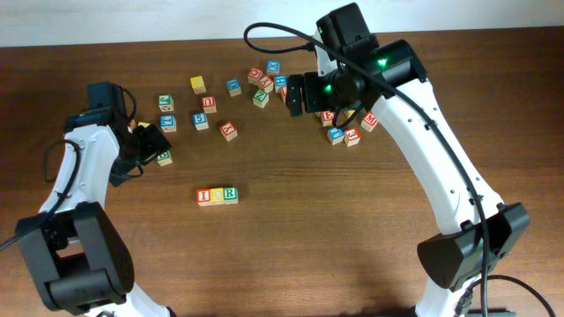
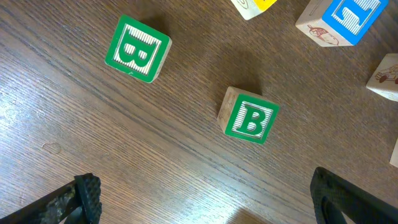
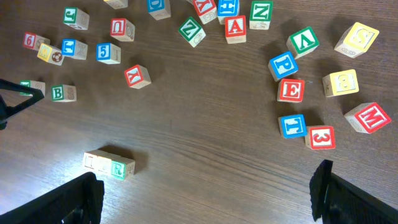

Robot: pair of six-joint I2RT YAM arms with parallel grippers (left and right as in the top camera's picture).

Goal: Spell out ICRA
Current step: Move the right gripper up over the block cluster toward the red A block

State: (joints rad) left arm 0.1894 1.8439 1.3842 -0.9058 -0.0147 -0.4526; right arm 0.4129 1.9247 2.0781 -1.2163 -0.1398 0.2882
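While the brown wooden worktop (image 1: 352, 238) filled the overhead view, the right arm (image 1: 441, 167) arched from the lower right up to the top middle of the frame, and the left arm (image 1: 79, 176) rose along the left edge. At the top middle, the right end effector (image 1: 295, 94) hung over a scatter of loose letter cubes. In its wrist view its fingers stood wide apart in the two lower corners, with nothing between them. The left end effector (image 1: 152, 141), at the left of the overhead frame, was likewise spread wide and empty above two green B cubes (image 2: 250, 116). Left of centre and low in the overhead frame, the I cube (image 1: 204, 195), the C cube (image 1: 218, 195) and the R cube (image 1: 231, 194) sat touching in one row, in that order from left to right. The middle cube's yellow letter was hard to read. The A cube (image 3: 235, 26) lay at the top middle of the right wrist view, just below a blue T cube (image 3: 227, 6) and between a green Z cube (image 3: 193, 30) and a green N cube (image 3: 261, 11), well apart from the row.
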